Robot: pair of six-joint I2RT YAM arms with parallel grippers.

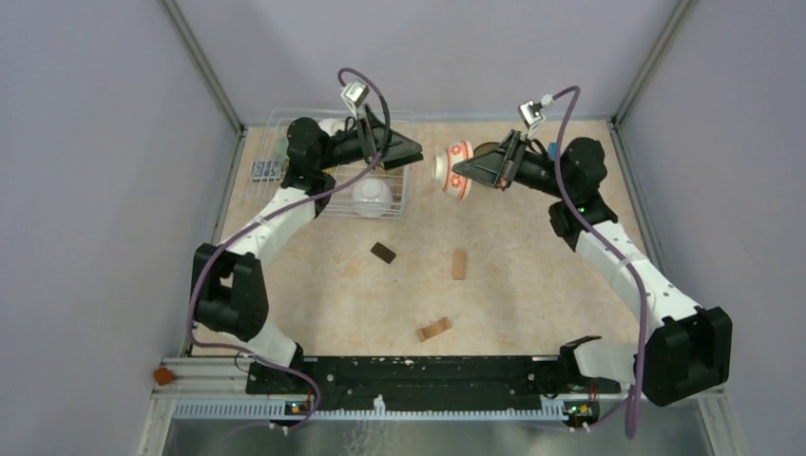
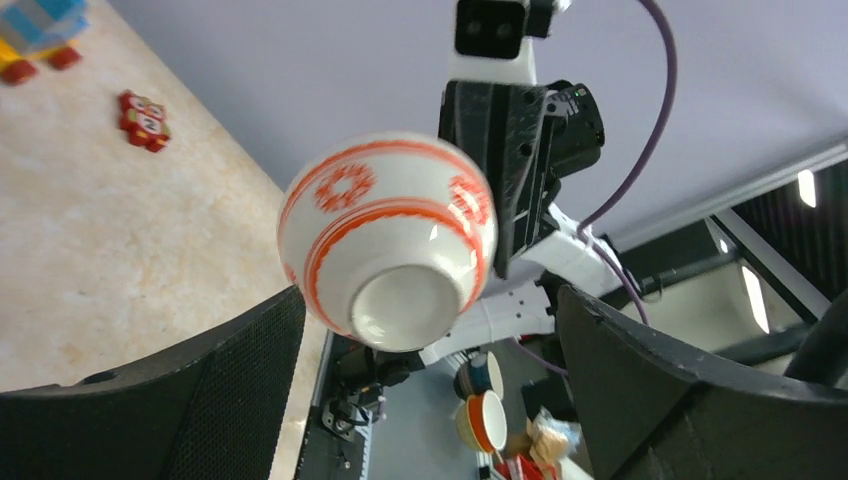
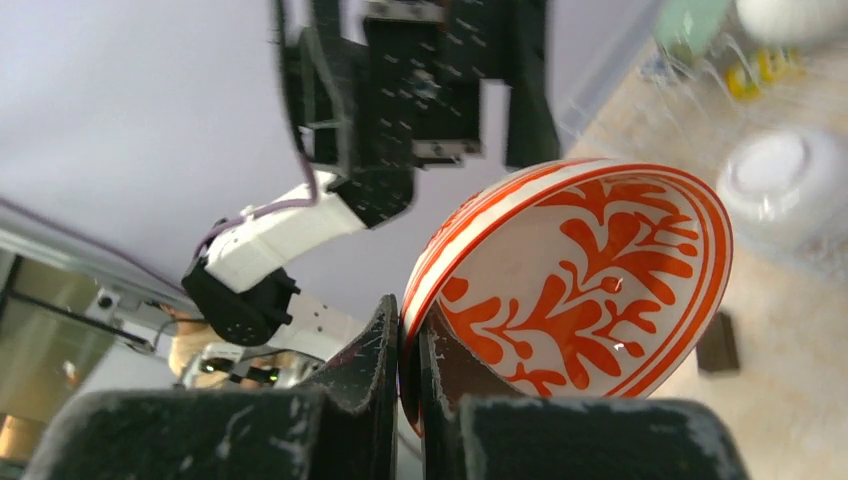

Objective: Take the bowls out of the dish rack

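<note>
At the far left of the beige, speckled desk (image 1: pixel 532 285), the dish rack (image 1: pixel 304 116) is sitting with its long side running left to right, its thin pale wires forming a grid. The left arm is covering much of it, and a pale-green shape at its left end is too hidden to name. A small blue toy (image 1: pixel 264 171) is lying at the rack's left edge; whether inside or outside, I cannot tell. A glossy white bowl (image 1: pixel 372 197) is resting upside down in the rack's near right corner. The left pincer (image 1: pixel 411 152) is hanging over the rack's right end, its black ribbed fingers standing wide apart and gripping nothing. Just to its right, the orange-patterned bowl (image 1: pixel 454 169) is hanging in the air on its side. Its axis is lying roughly level, with the plain white foot pointing left at the left pincer and the leaf-painted mouth facing right. The right pincer (image 1: pixel 472 171) is clamping the bowl's rim, one finger inside and one outside. Behind it a dark bowl (image 1: pixel 485 149) is showing only as a sliver. Three small wooden blocks (image 1: pixel 459 264) are lying apart on the nearer desk.
</note>
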